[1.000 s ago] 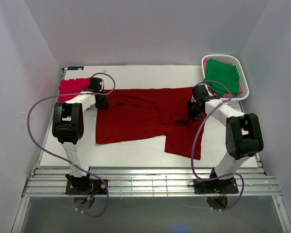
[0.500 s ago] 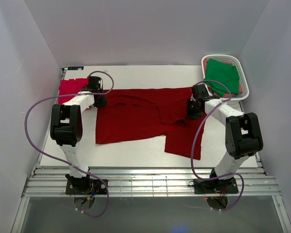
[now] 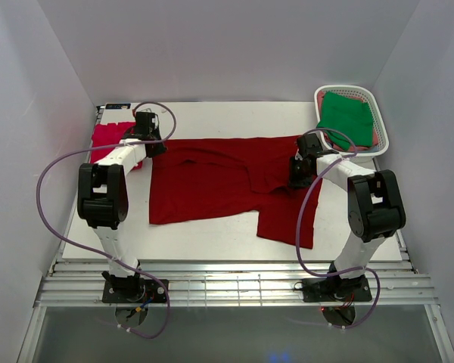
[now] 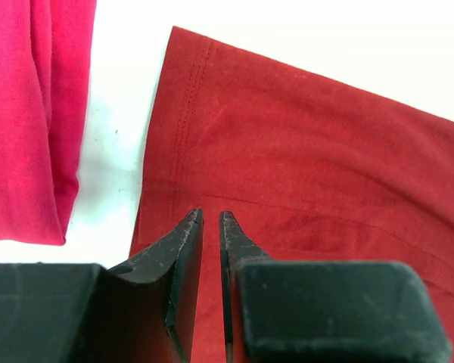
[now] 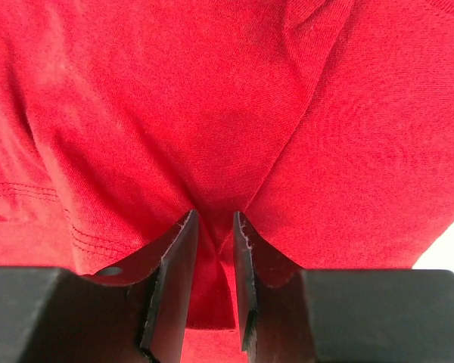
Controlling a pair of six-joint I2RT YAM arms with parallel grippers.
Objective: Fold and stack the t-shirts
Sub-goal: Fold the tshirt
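One green t-shirt (image 3: 346, 117) in the basket (image 3: 356, 88); left end effector (image 4: 210, 214) and right end effector (image 5: 216, 215) part open over the dark red t-shirt (image 3: 212, 185).

Bright, even diffuse light w/ soft shadows, pics sharp

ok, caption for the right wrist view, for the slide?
Right gripper part open over a fold of the dark red t-shirt, creases converging between its fingers.

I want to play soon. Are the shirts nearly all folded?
Not nearly. The pink-red shirt looks folded at the far left. The left pincer and right pincer are part open over the dark red shirt, spread out. The green shirt waits in the basket.
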